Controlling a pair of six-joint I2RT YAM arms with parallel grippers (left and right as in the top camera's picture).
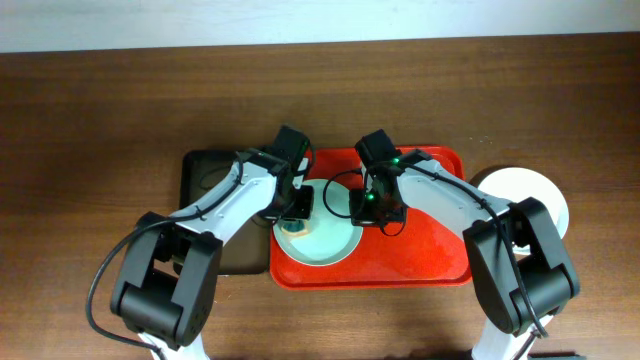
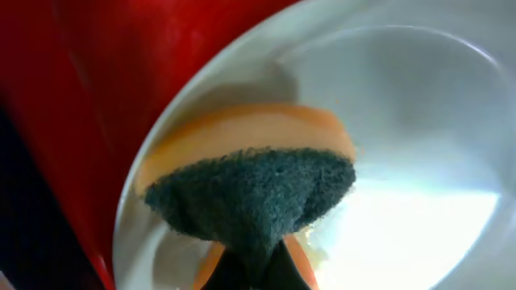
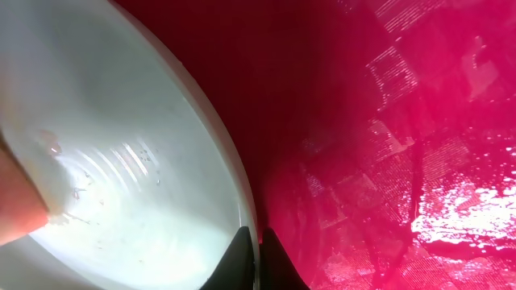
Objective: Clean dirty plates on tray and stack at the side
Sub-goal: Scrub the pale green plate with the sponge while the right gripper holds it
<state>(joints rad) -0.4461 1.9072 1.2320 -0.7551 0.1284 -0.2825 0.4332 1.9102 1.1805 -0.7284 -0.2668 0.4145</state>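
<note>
Brown wooden table (image 1: 100, 100) carrying large red rectangular plastic tray (image 1: 430, 255); pale green round shallow plate (image 1: 330, 248) lying on its left half. Left gripper (image 2: 251, 270) pinching orange sponge with dark scouring face (image 2: 250, 189), pressing it into plate. Right gripper (image 3: 256, 254) clamping plate rim. Risk: scrubbing force twisting rim from thin grip, plate skidding across glossy tray. Plate looking wet, shiny, showing faint yellowish residue beside sponge.

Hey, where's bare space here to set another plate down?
The red tray is bare on its right half, between the pale plate and the rim. So is the table beyond the tray. Crowded: the tray's left side, where the left tool, its sponge and the right tool meet that plate.
</note>
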